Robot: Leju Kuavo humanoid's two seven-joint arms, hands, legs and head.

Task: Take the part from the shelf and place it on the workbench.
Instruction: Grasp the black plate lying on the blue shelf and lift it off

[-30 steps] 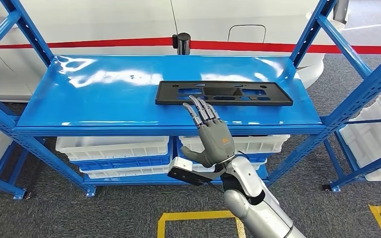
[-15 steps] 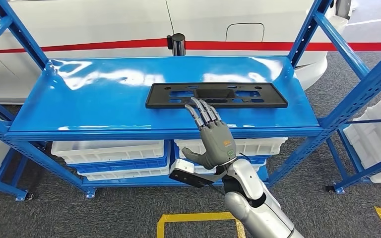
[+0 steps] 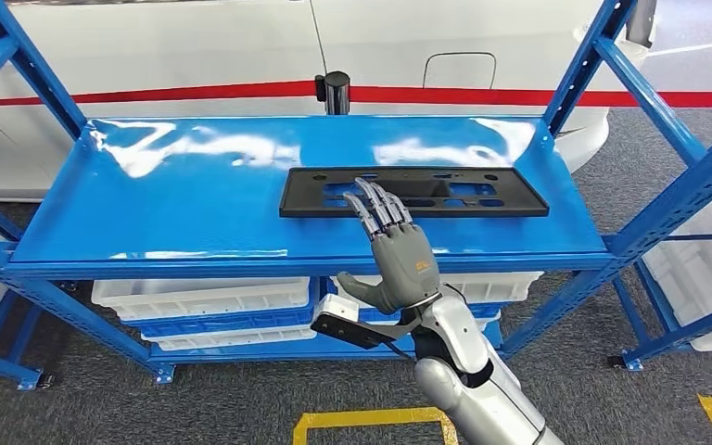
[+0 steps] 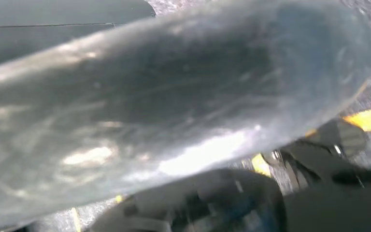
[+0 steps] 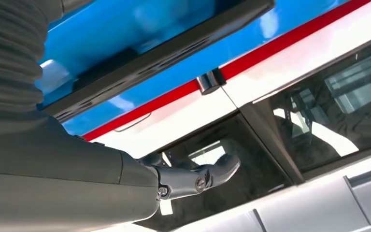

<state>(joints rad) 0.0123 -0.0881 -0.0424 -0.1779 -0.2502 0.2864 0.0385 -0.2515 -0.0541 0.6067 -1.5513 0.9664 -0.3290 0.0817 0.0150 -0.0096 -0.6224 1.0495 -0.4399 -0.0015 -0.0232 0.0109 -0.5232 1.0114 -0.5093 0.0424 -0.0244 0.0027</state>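
Right hand [image 3: 397, 250]: released, fingers extended, tips over the near edge of the part [image 3: 413, 191]. Part lies flat on the shelf [image 3: 185, 199], directly ahead of the fingertips, long axis crosswise to the reach

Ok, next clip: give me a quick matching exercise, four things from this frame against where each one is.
Things:
1. black part
2. right robot hand
3. white bins
4. yellow floor tape

Places:
A. under the blue shelf
B. fingers over the part's near edge
C. flat on the blue shelf
D. on the grey carpet near the robot

Pairs: 1-C, 2-B, 3-A, 4-D
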